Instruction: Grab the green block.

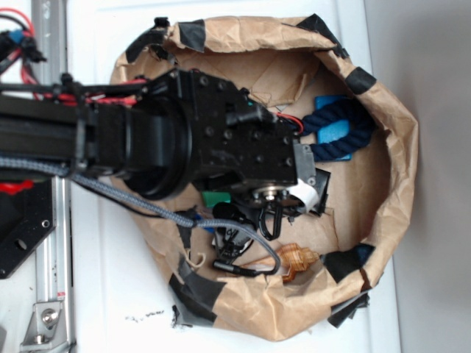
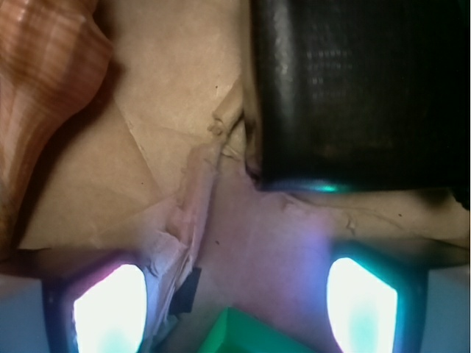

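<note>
In the wrist view the gripper (image 2: pixel 235 305) is spread, its left pad (image 2: pixel 110 309) and right pad (image 2: pixel 362 305) glowing well apart. Between them, at the lower edge, peeks the green block (image 2: pixel 239 334), ungrasped. It looks stiff, light and smooth-faced; pinch across its narrow width near the middle.

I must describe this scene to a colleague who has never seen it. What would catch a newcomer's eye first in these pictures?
First comes the big black robot arm, reaching from the left over a crumpled brown paper basin patched with black tape. Next, the dark navy rope curls over a light-blue piece at the basin's upper right. In the wrist view a corner of the green block peeks in at the bottom edge, between two glowing pads, below a black pouch.
</note>
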You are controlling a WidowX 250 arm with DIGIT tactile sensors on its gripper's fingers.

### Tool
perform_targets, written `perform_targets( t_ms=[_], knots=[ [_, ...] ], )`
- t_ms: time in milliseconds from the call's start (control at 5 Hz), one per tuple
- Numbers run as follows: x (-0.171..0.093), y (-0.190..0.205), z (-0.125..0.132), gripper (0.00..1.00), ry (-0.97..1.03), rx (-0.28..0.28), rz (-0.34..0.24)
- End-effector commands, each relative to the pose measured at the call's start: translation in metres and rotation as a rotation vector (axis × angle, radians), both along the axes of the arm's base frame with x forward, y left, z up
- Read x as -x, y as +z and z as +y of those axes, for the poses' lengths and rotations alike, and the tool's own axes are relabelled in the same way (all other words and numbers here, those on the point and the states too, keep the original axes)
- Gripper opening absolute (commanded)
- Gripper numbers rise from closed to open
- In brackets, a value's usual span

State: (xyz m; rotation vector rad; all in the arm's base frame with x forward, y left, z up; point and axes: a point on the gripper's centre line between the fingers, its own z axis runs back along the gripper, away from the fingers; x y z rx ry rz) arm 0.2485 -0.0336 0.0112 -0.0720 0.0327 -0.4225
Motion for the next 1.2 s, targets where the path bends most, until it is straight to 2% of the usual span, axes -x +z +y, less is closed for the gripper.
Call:
perform_targets(
  t_ms=[0, 200, 400, 600, 800, 1000],
  knots=[
    [-0.001, 0.036, 0.041, 1.00, -0.049, 0.134, -0.075],
    [-0.009, 0.070, 0.051, 1.00, -0.231, 0.101, -0.151],
    [-0.002, 0.078, 0.051, 1.00, -0.287, 0.117, -0.203],
    [0.000, 0.070, 0.045, 1.00, -0.501, 0.021, -0.230],
    [0.006, 0.056, 0.052, 1.00, -0.589, -0.049, -0.199],
    [0.016, 0.040, 0.055, 1.00, -0.581, -0.049, -0.152]
  ],
)
